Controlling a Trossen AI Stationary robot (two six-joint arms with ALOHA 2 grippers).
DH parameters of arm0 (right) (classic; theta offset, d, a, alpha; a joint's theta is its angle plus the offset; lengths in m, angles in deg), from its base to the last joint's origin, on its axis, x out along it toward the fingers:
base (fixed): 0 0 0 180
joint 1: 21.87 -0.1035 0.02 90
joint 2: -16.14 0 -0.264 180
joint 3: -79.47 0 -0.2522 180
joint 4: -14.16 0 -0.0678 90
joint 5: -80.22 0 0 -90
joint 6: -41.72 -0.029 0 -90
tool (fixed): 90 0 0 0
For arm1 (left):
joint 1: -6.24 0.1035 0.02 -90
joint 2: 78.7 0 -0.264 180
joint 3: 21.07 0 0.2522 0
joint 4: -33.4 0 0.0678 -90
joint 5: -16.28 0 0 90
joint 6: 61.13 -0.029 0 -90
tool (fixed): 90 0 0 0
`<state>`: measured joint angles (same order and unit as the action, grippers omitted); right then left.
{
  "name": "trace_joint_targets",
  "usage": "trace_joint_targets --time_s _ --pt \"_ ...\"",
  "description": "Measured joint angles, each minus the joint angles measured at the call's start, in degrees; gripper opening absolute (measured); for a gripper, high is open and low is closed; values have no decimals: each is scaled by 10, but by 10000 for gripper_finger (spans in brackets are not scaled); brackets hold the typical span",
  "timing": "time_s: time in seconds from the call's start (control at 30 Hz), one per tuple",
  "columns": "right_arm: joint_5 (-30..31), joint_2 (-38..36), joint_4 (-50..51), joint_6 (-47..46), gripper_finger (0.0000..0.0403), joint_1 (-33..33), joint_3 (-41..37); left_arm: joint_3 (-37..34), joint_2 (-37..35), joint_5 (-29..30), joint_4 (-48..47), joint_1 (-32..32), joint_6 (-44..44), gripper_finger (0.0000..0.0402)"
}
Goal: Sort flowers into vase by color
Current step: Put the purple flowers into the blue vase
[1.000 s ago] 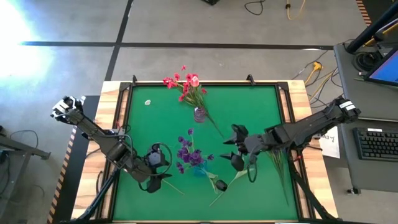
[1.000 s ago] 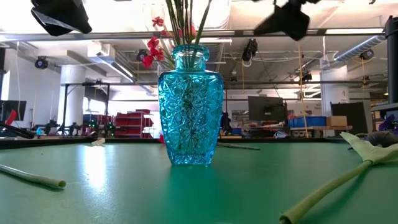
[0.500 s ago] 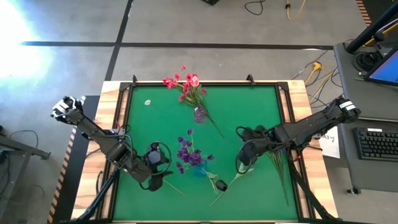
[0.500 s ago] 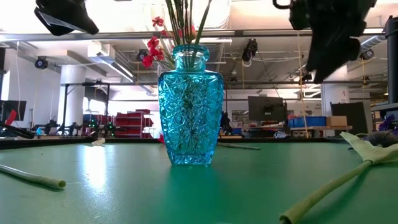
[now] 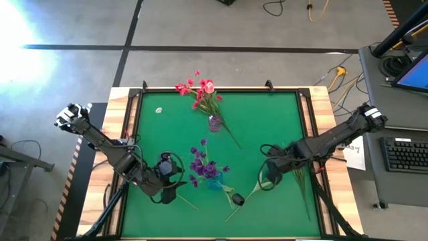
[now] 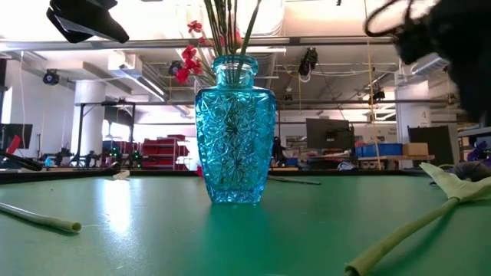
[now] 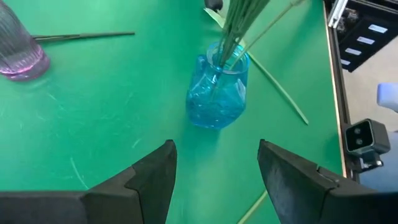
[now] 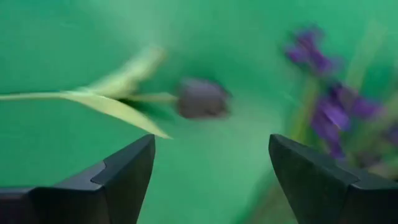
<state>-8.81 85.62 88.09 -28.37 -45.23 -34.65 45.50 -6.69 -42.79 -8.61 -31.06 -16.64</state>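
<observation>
High view: the green table (image 5: 281, 107) carries a clear purple-tinted vase (image 5: 215, 123) holding the red and pink flowers (image 5: 198, 90) near the far edge, and a blue vase (image 5: 214, 181) holding the purple flowers (image 5: 202, 164) nearer the middle; a loose tulip (image 5: 237, 199) with a dark bud lies just beside the blue vase toward the right arm, and a bundle of green stems (image 5: 297, 177) lies near the right edge; the right end effector (image 5: 269, 175) hangs over the tulip's bud end, the left end effector (image 5: 168, 191) waits on the other side of the blue vase. Low view: the blue vase stands upright at centre; a pale stem end (image 6: 399, 238) lies on the table to one side and another stem (image 6: 42, 219) to the other. Left wrist view: the left end effector's fingers stand apart and hold nothing, facing the blue vase. Right wrist view: the right end effector's fingers stand wide apart and empty, with the tulip's bud (image 8: 202, 98) and leaf (image 8: 118, 106) ahead. Handling judgement: the tulip is light, its stem thin and flexible and liable to slip or swing; grip the bare stem between leaf and cut end, not the bud, which likely crushes easily.
</observation>
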Motion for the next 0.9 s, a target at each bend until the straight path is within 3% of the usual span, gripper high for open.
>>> trace_joint_targets --time_s 0.13,0.47,0.9 --pt "-27 0 64 -76 319 -28 -20 0 0 1 -1 0 0 213" --pt "-130 0 66 -173 325 -78 -98 0 0 2 -2 0 0 213" --pt "-150 0 -60 -234 325 -120 -181 0 0 16 -2 0 -5 213"
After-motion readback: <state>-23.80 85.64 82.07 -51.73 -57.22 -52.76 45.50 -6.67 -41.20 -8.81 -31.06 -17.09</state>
